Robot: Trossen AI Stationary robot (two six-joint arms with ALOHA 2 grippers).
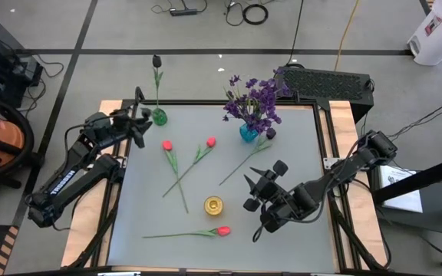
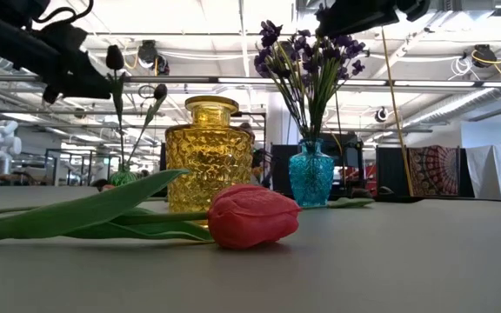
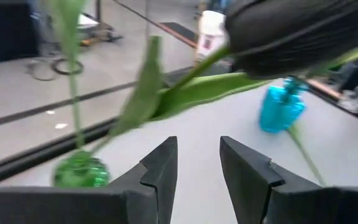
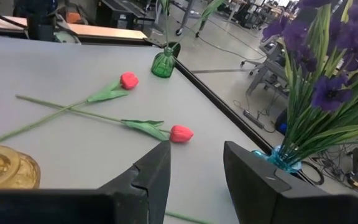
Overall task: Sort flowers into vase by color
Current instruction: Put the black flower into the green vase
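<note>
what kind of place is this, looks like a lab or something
Most likely a robotics lab or workshop in a large open industrial hall. Cables lie loose on the taped concrete floor, exposed ceiling ducts and lights run overhead, and the grey table sits between two mounted robot arms.

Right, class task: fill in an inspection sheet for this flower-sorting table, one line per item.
Surface: grey table, wooden side edges.
Job's things: purple flowers in blue vase; dark tulip in green vase; yellow vase empty; three red tulips and one dark tulip lying flat.
Clutter: nothing seen.
Grippers: left gripper open, empty, by the green vase; right gripper open, empty, above the table.
Cables: loose cables on floor.
Surroundings: white bin, open workshop.
</note>
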